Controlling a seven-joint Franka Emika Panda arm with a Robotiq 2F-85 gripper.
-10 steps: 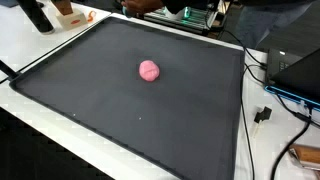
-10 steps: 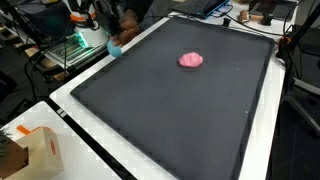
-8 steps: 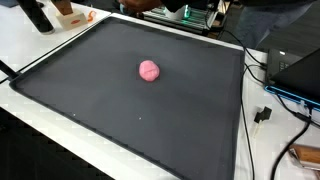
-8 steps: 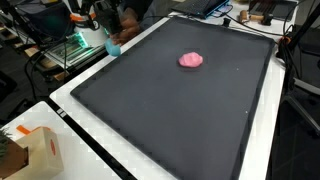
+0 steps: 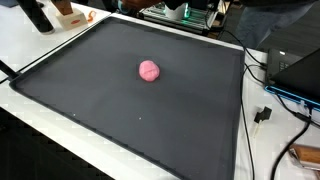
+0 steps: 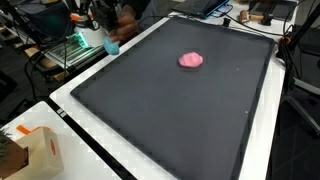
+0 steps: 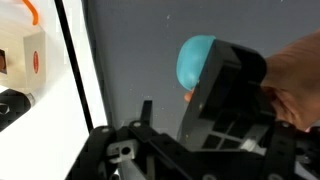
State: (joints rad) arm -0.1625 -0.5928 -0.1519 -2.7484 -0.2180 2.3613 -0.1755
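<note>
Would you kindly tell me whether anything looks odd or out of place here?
Yes: in the wrist view a person's hand is right beside the gripper, with a blue ball close by. The pink lump lies alone on the black mat.

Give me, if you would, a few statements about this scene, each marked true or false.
1. A pink ball lies near the middle of the black mat. True.
2. The pink ball sits between the jaws. False: it lies free on the mat, well away from the gripper.
3. A teal object shows right by the gripper in the wrist view. True.
4. The mat is white and lies on a black table. False: the mat is black and the table is white.
5. A cardboard box stands off the mat, on the table. True.
</note>
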